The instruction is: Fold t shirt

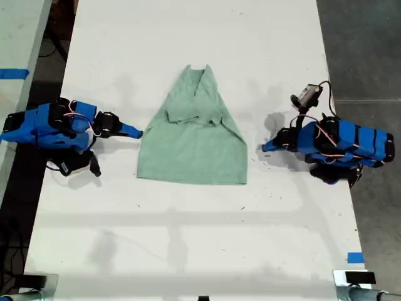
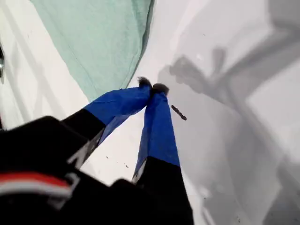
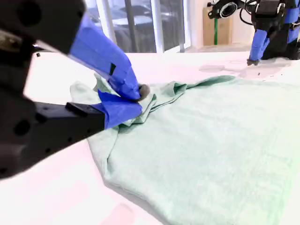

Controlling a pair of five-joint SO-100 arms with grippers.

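The pale mint-green t shirt [image 1: 194, 141] lies flat on the white table [image 1: 188, 238], narrow at its far end and wide at its near hem, with cloth folded in across its middle. My first gripper [image 1: 265, 148] [image 2: 152, 87] is shut just off the shirt's edge on the exterior view's right, holding nothing; the t shirt [image 2: 103, 37] lies beside its tips. My second gripper [image 1: 138, 133] [image 3: 136, 101] is shut at the shirt's edge on the exterior view's left, with the wrinkled t shirt [image 3: 211, 140] right behind its tips. No cloth shows between them.
A small camera [image 1: 307, 94] sticks up from the first arm. Blue tape [image 1: 355, 257] marks the table's near edge on the exterior view's right. Dark floor borders the table on both sides. A second table with blue tape [image 1: 12, 73] stands at the exterior view's left.
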